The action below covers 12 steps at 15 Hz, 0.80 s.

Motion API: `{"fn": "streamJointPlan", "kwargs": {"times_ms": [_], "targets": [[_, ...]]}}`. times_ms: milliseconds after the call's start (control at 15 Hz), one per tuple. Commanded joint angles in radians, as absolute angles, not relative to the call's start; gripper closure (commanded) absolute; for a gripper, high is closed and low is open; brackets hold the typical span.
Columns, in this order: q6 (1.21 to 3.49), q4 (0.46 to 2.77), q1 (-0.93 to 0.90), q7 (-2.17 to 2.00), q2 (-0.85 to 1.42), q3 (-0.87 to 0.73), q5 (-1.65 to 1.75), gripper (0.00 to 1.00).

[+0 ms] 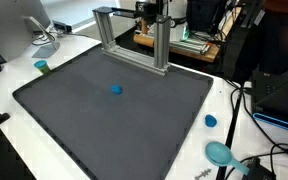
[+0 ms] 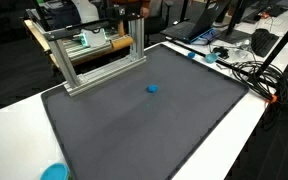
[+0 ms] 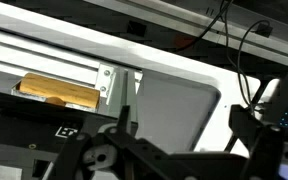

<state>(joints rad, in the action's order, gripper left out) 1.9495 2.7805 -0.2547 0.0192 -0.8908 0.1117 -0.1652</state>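
Note:
My gripper (image 3: 184, 130) is open, its two dark fingers spread wide with nothing between them. It hangs high at the back of the table, above the aluminium frame (image 1: 134, 40), and its fingers are out of sight in both exterior views (image 1: 151, 10) (image 2: 134, 10). A small blue object (image 1: 116, 89) (image 2: 152, 88) lies alone on the dark grey mat (image 1: 104, 120), far from the gripper. In the wrist view a corner of the mat (image 3: 174, 100) lies below the fingers, and the frame's rail (image 3: 64, 55) runs across the top left.
A wooden block (image 3: 59, 92) sits behind the frame. Off the mat on the white table are a green cup (image 1: 42, 67), a blue lump (image 1: 211, 121) and a teal object (image 1: 220, 153). Cables (image 1: 246, 110) and equipment crowd one side, with a monitor stand (image 1: 39, 35) at the other.

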Motion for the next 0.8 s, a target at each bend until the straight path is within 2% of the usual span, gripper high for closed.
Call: {"fn": "streamJointPlan", "kwargs": {"times_ms": [0,733], "targets": [[1.946,2.779,-0.246,0.025,-0.890,0.119,-0.171,0.00],[1.960,2.774,-0.226,0.019,-0.913,0.114,-0.155,0.00]]}}
